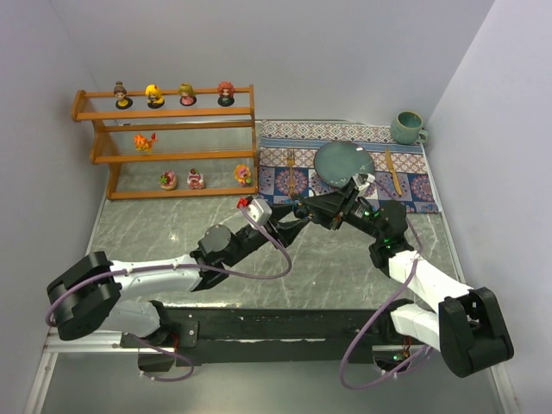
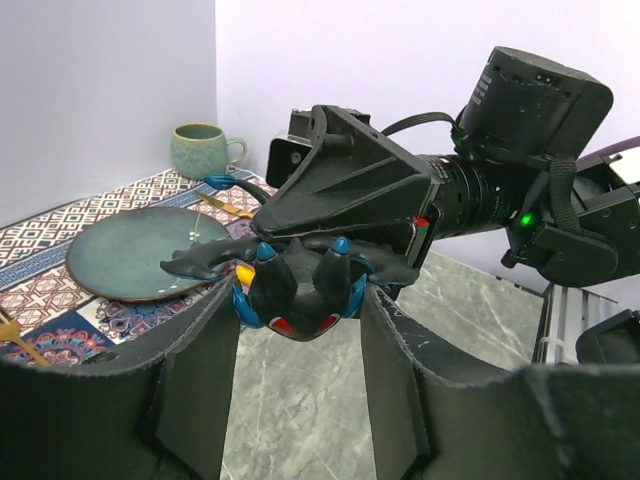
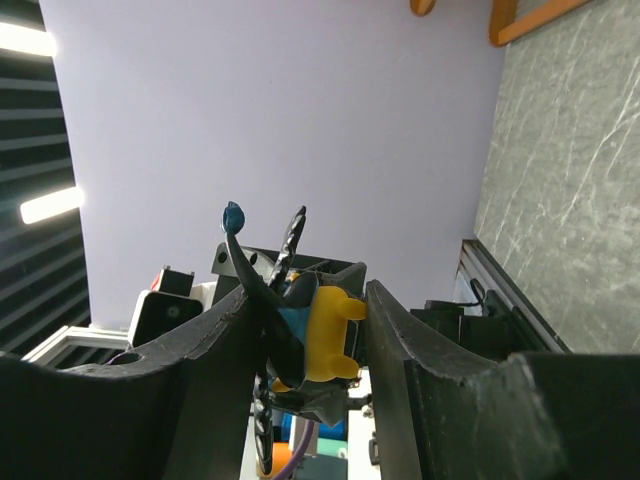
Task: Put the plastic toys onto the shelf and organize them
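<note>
Dark-blue plastic creature (image 3: 320,340) sits mid-air over the middle of the surface (image 1: 172,233), right tool (image 3: 307,292) clamped on it and left tool (image 2: 298,300) pinching its flanks; looks light, stiff, slick, so grip the round body, not the thin horns.

No lettering, label, brand or number legible in any view. Dark-blue toy (image 2: 295,300) between my fingers (image 2: 200,370): colour patches only, nothing I can read.

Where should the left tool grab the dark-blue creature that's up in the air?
Around the rounded body of the dark-blue creature, coming from the open side opposite the right tool, which pinches it. The thin tail and blue-tipped spikes stick out and would probably slip.
</note>
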`<control>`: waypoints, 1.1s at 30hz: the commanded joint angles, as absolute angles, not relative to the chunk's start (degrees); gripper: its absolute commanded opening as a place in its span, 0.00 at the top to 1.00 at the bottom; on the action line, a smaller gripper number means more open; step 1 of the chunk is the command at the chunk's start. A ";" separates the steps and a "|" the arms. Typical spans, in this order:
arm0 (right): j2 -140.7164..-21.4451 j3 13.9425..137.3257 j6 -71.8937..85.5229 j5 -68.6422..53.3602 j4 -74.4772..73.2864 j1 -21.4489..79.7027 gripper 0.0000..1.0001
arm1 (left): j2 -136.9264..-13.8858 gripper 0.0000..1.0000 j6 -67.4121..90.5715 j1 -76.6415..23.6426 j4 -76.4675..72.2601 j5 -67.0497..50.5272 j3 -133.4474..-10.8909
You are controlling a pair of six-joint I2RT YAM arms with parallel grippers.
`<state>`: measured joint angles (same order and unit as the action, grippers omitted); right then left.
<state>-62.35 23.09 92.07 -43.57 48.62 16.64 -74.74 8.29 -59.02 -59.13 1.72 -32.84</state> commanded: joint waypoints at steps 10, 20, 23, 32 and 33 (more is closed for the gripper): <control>-60.12 24.34 83.86 -44.39 41.23 16.35 0.33 | -69.71 0.99 10.02 -57.04 -54.86 5.44 -36.03; -56.34 31.19 66.03 -41.85 19.30 13.36 0.10 | -62.05 0.99 20.11 -55.20 -17.26 20.02 -45.06; -54.94 35.32 53.91 -38.77 7.18 13.27 0.10 | -61.61 0.99 25.21 -52.57 -3.76 23.81 -50.33; -51.59 38.14 36.92 -31.82 -4.92 13.27 0.09 | -66.00 0.99 27.69 -41.06 19.32 26.37 -65.37; -51.16 37.97 36.65 -31.56 -5.01 13.27 0.09 | -66.70 0.99 27.25 -38.61 21.16 25.50 -66.52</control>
<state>-52.82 36.21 44.77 -34.81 0.49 13.56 -64.53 26.68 -42.92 10.11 24.27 -59.48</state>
